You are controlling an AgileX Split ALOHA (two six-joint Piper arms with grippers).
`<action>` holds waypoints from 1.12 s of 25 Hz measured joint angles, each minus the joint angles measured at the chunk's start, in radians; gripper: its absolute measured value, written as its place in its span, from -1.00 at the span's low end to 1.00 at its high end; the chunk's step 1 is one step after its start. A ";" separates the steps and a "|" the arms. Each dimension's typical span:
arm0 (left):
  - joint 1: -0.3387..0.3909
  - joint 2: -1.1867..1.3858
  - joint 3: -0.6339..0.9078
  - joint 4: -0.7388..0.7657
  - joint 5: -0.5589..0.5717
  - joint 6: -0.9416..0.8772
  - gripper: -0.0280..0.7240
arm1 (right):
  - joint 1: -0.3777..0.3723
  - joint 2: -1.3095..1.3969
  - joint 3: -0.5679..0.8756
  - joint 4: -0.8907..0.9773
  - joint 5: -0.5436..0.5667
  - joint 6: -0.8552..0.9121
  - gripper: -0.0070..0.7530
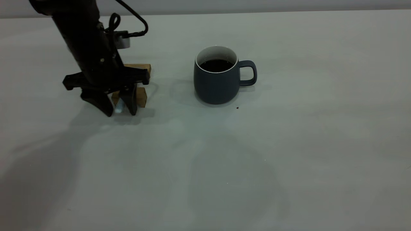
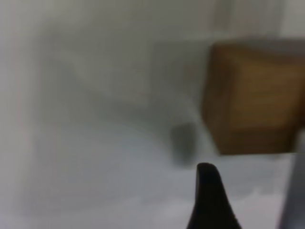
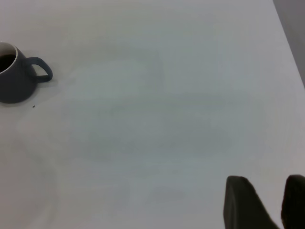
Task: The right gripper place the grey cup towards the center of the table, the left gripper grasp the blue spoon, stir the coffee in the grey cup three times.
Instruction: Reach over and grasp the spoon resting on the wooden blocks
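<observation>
The large, rounded, slate-grey cup (image 1: 217, 78) with off-white inside stands upright near the middle of the pale matte worktop (image 1: 289, 154), its loop handle turned toward the right arm's side and dark, nearly black coffee (image 1: 216, 65) sitting well below the rim. The cup-placing part of the task looks done.

The left gripper (image 1: 118, 110), black with dark fingers, is down at the worktop well to the left of the cup, pointing steeply downward. Its jaws stand wide apart, one on either side of a small pale-blue sliver between their tips, which I take to be the handle of the slim blue spoon (image 1: 118, 107). They have not clamped it yet. Two small wooden blocks (image 1: 141, 96) sit just behind and beside the jaws; the spoon seems to rest by them, so its long axis probably runs away from the camera, across the gap of the jaws, though most of it is hidden.

The right gripper (image 3: 267, 202) is out of the exterior view; its wrist camera shows two dark fingers with a small gap between them over bare worktop, far from the cup.

The left arm is clearly nearer the spoon. Once gripped, the spoon must be lifted and carried rightward to the cup's mouth.
</observation>
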State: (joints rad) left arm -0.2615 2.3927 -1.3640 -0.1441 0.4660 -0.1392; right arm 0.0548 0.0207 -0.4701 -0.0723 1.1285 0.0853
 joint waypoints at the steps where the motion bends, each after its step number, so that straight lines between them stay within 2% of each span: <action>1: -0.008 0.000 0.000 0.000 -0.007 0.000 0.48 | 0.000 0.000 0.000 0.000 0.000 0.000 -0.35; 7: -0.028 0.000 0.000 0.000 -0.020 -0.001 0.26 | 0.000 0.000 0.000 0.000 0.000 0.000 -0.35; 18: -0.028 0.000 0.000 0.002 -0.009 -0.002 0.18 | 0.000 0.000 0.000 0.000 0.000 0.000 -0.35; 28: -0.028 0.000 0.000 0.037 -0.017 -0.018 -0.10 | 0.000 0.000 0.000 0.000 0.000 0.000 -0.35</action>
State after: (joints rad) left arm -0.2899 2.3927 -1.3640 -0.1070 0.4492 -0.1571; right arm 0.0548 0.0207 -0.4701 -0.0723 1.1285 0.0853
